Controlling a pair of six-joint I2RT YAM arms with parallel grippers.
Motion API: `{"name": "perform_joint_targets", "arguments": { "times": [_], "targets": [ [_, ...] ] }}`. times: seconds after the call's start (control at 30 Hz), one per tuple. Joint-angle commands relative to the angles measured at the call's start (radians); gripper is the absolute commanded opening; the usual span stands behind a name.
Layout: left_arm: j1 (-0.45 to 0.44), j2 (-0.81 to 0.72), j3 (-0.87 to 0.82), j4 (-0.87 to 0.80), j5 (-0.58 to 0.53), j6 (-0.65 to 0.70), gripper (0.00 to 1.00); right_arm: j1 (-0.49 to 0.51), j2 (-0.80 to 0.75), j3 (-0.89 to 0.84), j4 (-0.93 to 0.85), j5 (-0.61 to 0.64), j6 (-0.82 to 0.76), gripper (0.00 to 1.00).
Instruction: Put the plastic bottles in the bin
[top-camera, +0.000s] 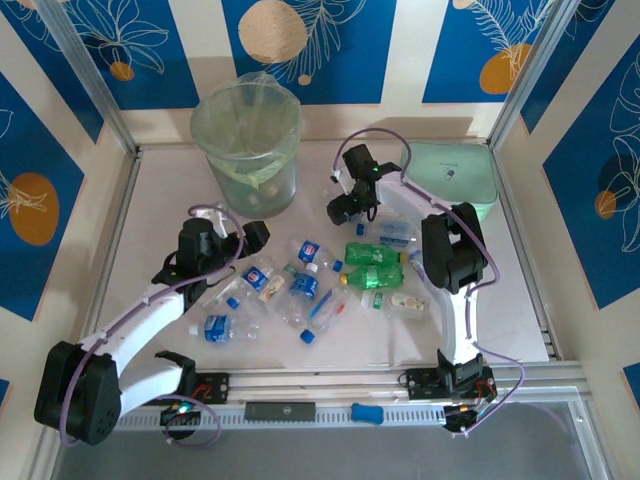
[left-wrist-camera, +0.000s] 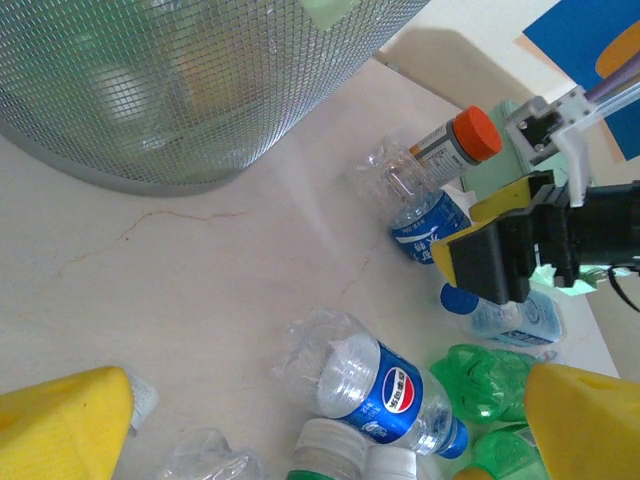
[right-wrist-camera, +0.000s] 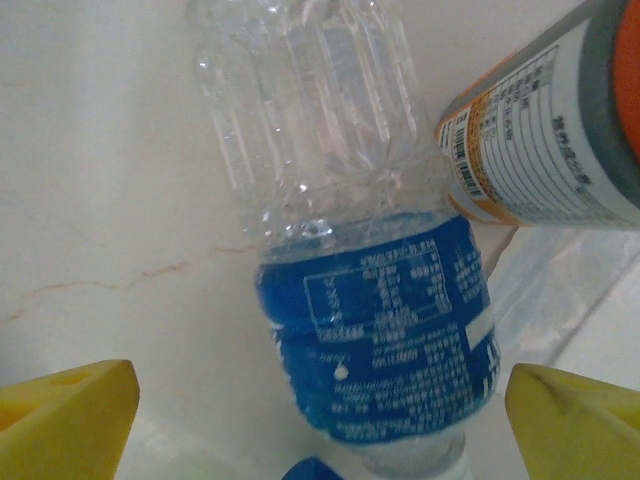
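Observation:
Several plastic bottles (top-camera: 305, 285) lie scattered mid-table, clear ones with blue labels and two green ones (top-camera: 373, 264). The pale-green bin (top-camera: 246, 146) stands at the back left. My right gripper (top-camera: 345, 209) is down over a clear blue-labelled bottle (right-wrist-camera: 375, 330) lying on the table. Its yellow fingertips (right-wrist-camera: 70, 410) sit on either side of the bottle with gaps, so it is open. My left gripper (top-camera: 254, 238) hangs open near the bin, above a Pepsi-labelled bottle (left-wrist-camera: 390, 390) that it does not touch. The bin's wall (left-wrist-camera: 180, 80) fills the top of the left wrist view.
An orange-capped jar (right-wrist-camera: 545, 140) lies right beside the bottle under my right gripper. A mint-green rectangular case (top-camera: 455, 176) sits at the back right. Metal frame posts and walls close in the table on both sides.

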Motion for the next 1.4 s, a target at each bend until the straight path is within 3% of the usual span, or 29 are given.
{"name": "perform_joint_targets", "arguments": {
  "times": [0.0,0.93,1.37],
  "targets": [
    [-0.005,0.009,0.016,0.041,0.000,-0.011,1.00,0.005,0.032,0.047,0.018,0.022,-0.056,0.95],
    [-0.006,0.000,0.029,0.004,-0.020,-0.019,1.00,0.066,0.153,0.089,0.017,0.043,-0.122,0.80],
    [-0.007,0.011,0.066,-0.034,-0.029,-0.004,1.00,0.078,0.138,0.080,0.049,0.022,-0.138,0.56]
  ]
}}
